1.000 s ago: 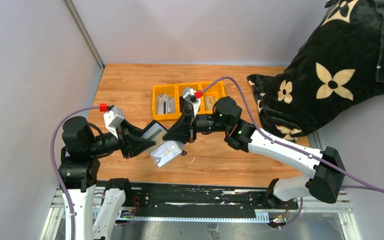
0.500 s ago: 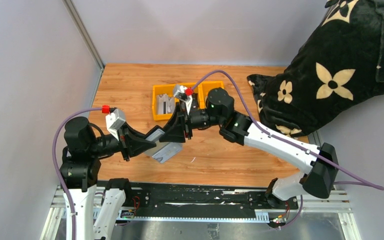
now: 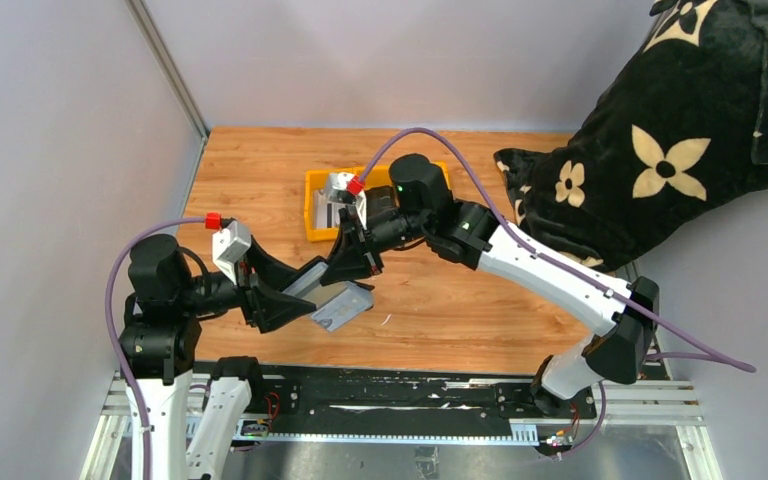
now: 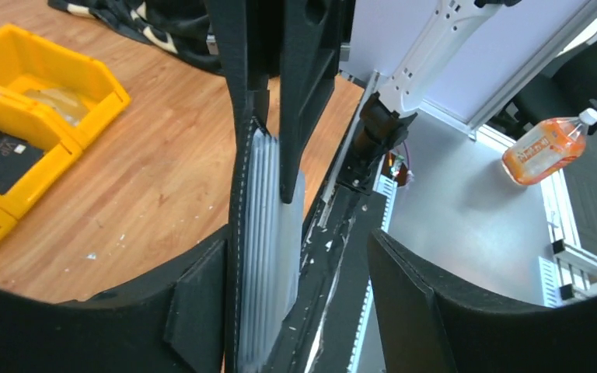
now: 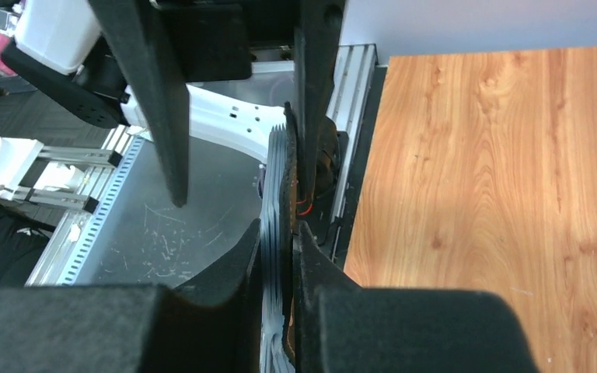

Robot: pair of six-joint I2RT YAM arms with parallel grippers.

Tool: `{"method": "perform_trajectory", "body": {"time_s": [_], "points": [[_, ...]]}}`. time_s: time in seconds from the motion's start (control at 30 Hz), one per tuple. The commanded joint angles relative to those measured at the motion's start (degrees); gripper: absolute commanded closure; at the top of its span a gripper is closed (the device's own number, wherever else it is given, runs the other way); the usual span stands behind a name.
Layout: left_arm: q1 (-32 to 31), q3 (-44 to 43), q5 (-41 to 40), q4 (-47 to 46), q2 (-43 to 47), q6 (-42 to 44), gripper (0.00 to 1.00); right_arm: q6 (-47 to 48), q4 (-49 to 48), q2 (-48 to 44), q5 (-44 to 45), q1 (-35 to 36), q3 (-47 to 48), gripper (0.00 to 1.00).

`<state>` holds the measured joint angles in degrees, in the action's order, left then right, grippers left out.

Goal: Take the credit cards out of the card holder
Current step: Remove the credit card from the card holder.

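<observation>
right jaws clamp the card holder point(image 4: 238, 233) with its grey cards point(image 4: 268, 225) over the tabletop point(image 3: 460, 320); left jaws released around it.

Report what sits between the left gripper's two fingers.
In the left wrist view, the card holder stands edge-on there with the credit cards stacked against it, beside one finger of the left gripper; the right gripper pinches the pack.

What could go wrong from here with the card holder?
1. Only the right gripper clamps the card holder. The left gripper stands open around it, so a slip could drop it.
2. That clamp seems to squeeze the credit cards too, so pulling one may drag the whole stack.
3. Both grippers' fingers crowd together; they might collide.
</observation>
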<state>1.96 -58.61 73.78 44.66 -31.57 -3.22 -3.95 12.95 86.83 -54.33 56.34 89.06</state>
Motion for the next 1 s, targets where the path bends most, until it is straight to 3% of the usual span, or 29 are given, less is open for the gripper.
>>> {"method": "perform_trajectory", "body": {"time_s": [0.0, 0.13, 0.2, 0.27, 0.47, 0.6, 0.7, 0.97], "points": [[-0.4, -0.6, 1.0, -0.8, 0.9, -0.3, 0.35, -8.2, -16.3, -5.7, 5.2, -1.7, -6.5, 1.0], [-0.4, -0.6, 1.7, -0.6, 1.5, -0.2, 0.49, -19.6, -39.2, -12.1, 18.2, -2.2, -21.4, 1.0], [-0.5, -0.6, 1.6, -0.6, 1.5, 0.0, 0.59, -25.6, -50.3, -13.9, 21.1, -2.2, -27.9, 1.0], [-0.5, -0.7, 1.4, -0.7, 1.4, -0.2, 0.62, -28.9, -55.8, -14.9, 22.8, -2.0, -31.8, 1.0], [-0.5, -0.3, 2.8, -0.5, 1.0, -1.2, 0.61, -33.4, -69.2, -15.7, 28.2, 0.6, -40.2, 1.0], [-0.5, 0.6, 5.2, -0.3, 1.1, -2.8, 0.44, -33.2, -74.6, -16.0, 30.9, 1.3, -42.4, 1.0], [-0.5, 1.0, 6.0, -0.3, 1.9, -3.3, 0.38, -34.4, -79.1, -15.8, 31.0, 1.4, -43.2, 1.0], [-0.5, 0.0, 5.9, -0.2, 0.5, -4.5, 0.42, -38.5, -87.0, -14.2, 28.9, 1.4, -44.6, 1.0]]}}
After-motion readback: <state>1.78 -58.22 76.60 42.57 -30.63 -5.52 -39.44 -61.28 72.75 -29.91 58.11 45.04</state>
